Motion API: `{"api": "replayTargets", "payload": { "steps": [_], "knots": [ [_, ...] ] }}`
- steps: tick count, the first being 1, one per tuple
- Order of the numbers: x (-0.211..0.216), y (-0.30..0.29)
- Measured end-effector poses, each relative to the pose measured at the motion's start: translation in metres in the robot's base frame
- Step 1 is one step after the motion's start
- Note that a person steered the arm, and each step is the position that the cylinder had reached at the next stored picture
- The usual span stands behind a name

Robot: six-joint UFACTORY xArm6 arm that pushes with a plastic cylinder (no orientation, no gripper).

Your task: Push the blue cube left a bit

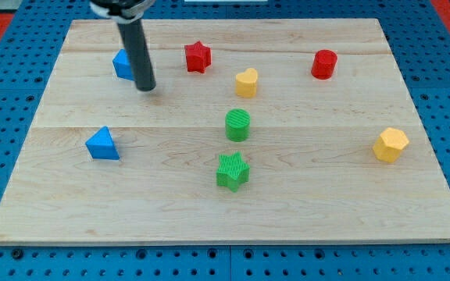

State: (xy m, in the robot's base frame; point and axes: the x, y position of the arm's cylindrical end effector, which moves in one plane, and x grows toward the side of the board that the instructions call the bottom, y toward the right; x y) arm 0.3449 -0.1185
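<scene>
My tip (146,88) rested on the wooden board (350,195), a bare rod with nothing to open or close, touching or nearly touching the blue cube's (122,64) right side. The cube sat just to the view's left of my tip, partly hidden by the rod. I judged the push as barely begun; the leftward shove remained. The blue triangular block (102,144) lay below-left, the red star (198,56) right.

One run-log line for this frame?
tip at right edge of blue cube | contact unclear | blue triangular block lower left, apart
</scene>
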Motion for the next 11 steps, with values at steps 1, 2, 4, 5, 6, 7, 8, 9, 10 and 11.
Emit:
{"api": "replayTargets", "payload": {
  "steps": [1, 2, 4, 5, 6, 7, 8, 9, 10, 11],
  "knots": [
    [-0.018, 0.020],
    [-0.029, 0.003],
    [-0.060, -0.059],
    [-0.064, -0.070],
    [-0.062, -0.086],
    [-0.053, -0.104],
    [-0.024, -0.103],
    [0.005, -0.100],
    [0.016, -0.088],
    [-0.006, -0.075]
  ]
}}
